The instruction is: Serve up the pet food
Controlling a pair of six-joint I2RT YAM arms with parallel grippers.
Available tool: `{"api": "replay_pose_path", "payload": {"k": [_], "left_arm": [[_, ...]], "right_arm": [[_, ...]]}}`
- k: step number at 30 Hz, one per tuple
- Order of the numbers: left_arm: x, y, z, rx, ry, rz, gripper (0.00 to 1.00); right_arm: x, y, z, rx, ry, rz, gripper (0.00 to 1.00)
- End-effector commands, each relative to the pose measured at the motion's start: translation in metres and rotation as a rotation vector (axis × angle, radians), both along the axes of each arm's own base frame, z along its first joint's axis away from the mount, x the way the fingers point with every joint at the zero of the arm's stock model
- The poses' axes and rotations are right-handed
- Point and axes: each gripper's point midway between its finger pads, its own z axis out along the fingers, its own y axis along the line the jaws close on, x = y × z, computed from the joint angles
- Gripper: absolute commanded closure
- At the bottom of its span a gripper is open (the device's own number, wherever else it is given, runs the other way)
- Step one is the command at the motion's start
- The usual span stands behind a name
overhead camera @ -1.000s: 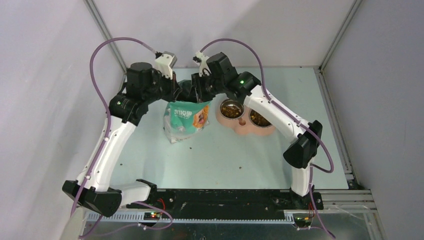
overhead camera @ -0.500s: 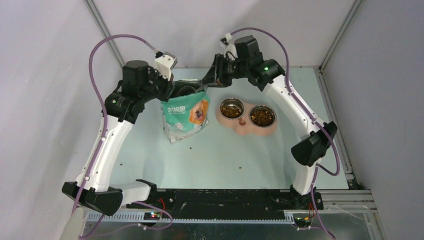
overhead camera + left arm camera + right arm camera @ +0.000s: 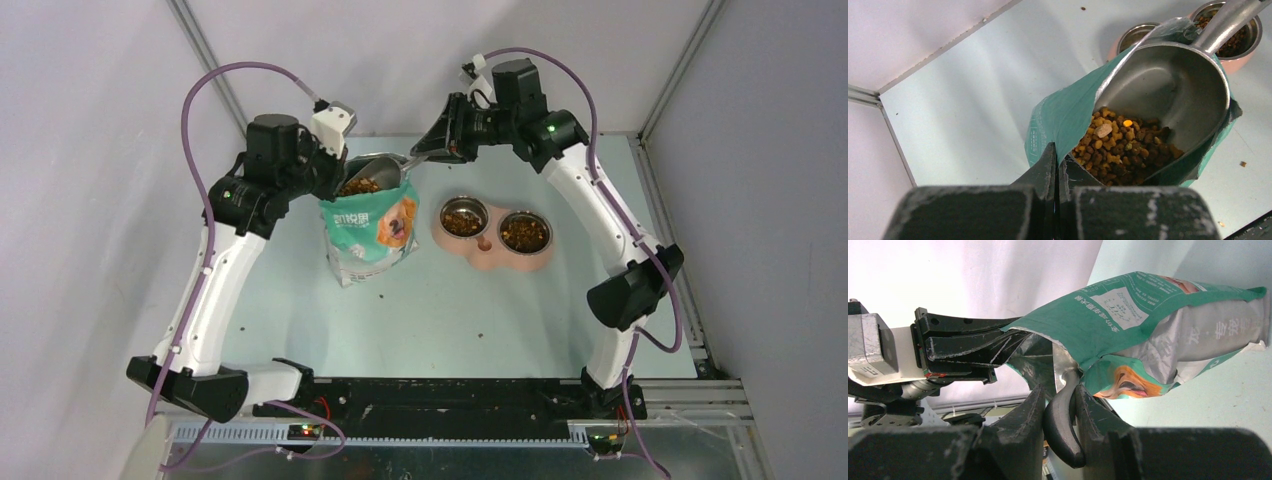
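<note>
The pet food (image 3: pixel 1120 145) lies as a brown heap in the grey metal scoop (image 3: pixel 1173 85), which hangs tilted over the mouth of the teal bag (image 3: pixel 1060 112). From above, the pet food (image 3: pixel 360 186) shows in the scoop (image 3: pixel 388 172) just over the bag (image 3: pixel 372 235). My right gripper (image 3: pixel 1060 390) is shut on the scoop's grey handle (image 3: pixel 1064 432). My left gripper (image 3: pixel 1058 152) is shut on the bag's rim and holds the mouth open. Two steel bowls (image 3: pixel 464 217) (image 3: pixel 524 233) to the right of the bag hold kibble.
The bowls sit in a pink stand (image 3: pixel 490 257). A few stray pellets lie on the pale green table (image 3: pixel 381 295) (image 3: pixel 478 335). The bag (image 3: pixel 1148 325) stands upright near the back wall, between both arms. Metal frame posts rise at the back corners.
My right gripper has drawn back up and to the right, bringing the scoop out of the bag with kibble in it. The left gripper keeps its hold on the rim.
</note>
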Motion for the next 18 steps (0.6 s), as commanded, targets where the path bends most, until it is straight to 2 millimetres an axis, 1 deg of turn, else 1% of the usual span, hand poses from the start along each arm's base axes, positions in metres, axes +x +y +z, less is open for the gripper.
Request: {"api": "replay_pose_path", "payload": {"k": [1,7,10,16,18], "left_arm": [[0.001,0.009,0.046,-0.008,-0.136,0.012,1.00],[0.002,0.011,0.046,0.018,-0.140,0.008,1.00],[0.003,0.012,0.046,0.026,-0.139,0.013,1.00],[0.001,0.011,0.050,0.028,-0.137,0.004,1.00],[0.000,0.012,0.050,0.028,-0.140,0.006,1.00]], "right_arm": [[0.010,-0.025,0.046,0.104,-0.088,-0.067,1.00],[0.005,-0.027,0.040,0.169,-0.022,-0.022,1.00],[0.007,-0.028,0.040,0.183,-0.009,-0.022,1.00],[0.009,-0.032,0.050,0.205,-0.025,-0.043,1.00],[0.007,-0.036,0.058,0.214,-0.049,-0.053,1.00]]}}
